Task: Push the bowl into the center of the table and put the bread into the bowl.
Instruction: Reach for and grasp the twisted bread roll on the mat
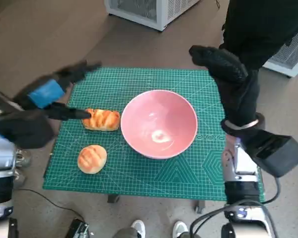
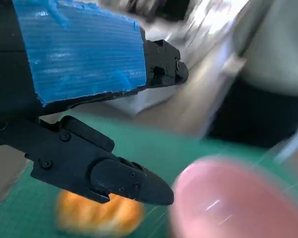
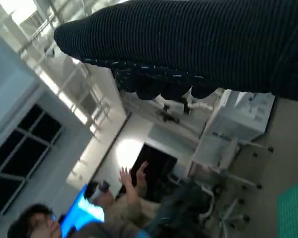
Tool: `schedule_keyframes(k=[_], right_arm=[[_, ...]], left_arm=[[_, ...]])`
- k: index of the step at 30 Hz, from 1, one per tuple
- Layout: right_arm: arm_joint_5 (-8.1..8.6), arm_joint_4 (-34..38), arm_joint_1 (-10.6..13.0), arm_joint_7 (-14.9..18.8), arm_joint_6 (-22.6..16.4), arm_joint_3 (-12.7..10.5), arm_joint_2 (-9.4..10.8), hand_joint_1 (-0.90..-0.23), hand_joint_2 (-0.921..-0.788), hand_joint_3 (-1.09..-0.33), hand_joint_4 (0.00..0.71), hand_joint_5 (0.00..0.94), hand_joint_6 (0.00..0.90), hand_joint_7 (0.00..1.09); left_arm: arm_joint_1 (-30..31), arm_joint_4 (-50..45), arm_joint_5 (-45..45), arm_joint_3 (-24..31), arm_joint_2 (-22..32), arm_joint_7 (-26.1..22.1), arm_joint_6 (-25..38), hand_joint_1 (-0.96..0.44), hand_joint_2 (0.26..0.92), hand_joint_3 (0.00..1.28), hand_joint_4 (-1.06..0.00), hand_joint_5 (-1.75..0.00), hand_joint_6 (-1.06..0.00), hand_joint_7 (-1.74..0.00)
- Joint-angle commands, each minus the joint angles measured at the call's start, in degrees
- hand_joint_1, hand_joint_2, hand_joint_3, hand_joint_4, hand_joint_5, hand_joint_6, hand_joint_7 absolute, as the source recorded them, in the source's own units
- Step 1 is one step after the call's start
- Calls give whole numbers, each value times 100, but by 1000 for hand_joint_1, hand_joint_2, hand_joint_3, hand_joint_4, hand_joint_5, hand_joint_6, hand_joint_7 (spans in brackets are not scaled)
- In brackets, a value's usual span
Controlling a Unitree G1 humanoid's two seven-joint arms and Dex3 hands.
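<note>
The pink bowl (image 1: 159, 124) stands empty near the middle of the green mat (image 1: 139, 79). A long striped bread (image 1: 102, 119) lies just left of the bowl, and a round bread (image 1: 92, 158) lies nearer the front-left corner. My left hand (image 1: 44, 99) is blurred over the mat's left edge, fingers spread and holding nothing, one finger reaching close to the long bread. In the left wrist view its fingers (image 2: 114, 178) hang over that bread (image 2: 99, 215), beside the bowl (image 2: 238, 198). My right hand (image 1: 227, 67) is raised above the mat's far right side and holds nothing.
A person in dark clothes (image 1: 263, 25) stands at the far right of the table. White appliances (image 1: 149, 10) stand on the floor behind. Shoes (image 1: 159, 229) show at the front edge. The right wrist view shows a seated person (image 3: 124, 198) with a raised hand.
</note>
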Motion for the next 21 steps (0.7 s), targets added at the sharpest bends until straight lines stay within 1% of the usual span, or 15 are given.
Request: schedule_keyframes(k=[1, 6, 13, 21], right_arm=[[-2, 109, 105, -13, 31, -12, -21, -757, -921, -745, 229, 1, 98, 567], [36, 109, 117, -8, 79, -21, -30, -754, -921, -745, 228, 1, 95, 573], [28, 59, 163, -35, 108, -22, -30, -750, -921, -743, 229, 1, 91, 580], [39, 38, 186, -57, 130, -29, -21, -750, -921, -742, 222, 0, 88, 586]], left_arm=[[-384, 470, 392, -410, 40, -136, 200, -419, 830, 0, -108, 0, -221, -39], [-533, 937, 711, -773, -74, -91, 182, -390, 814, 0, -98, 0, -216, -24], [-693, 1548, 1182, -1284, -263, 22, 169, -378, 801, 0, -83, 0, -209, -10], [-900, 2157, 1542, -1671, -513, 211, 182, -350, 797, 0, -76, 0, -205, -4]])
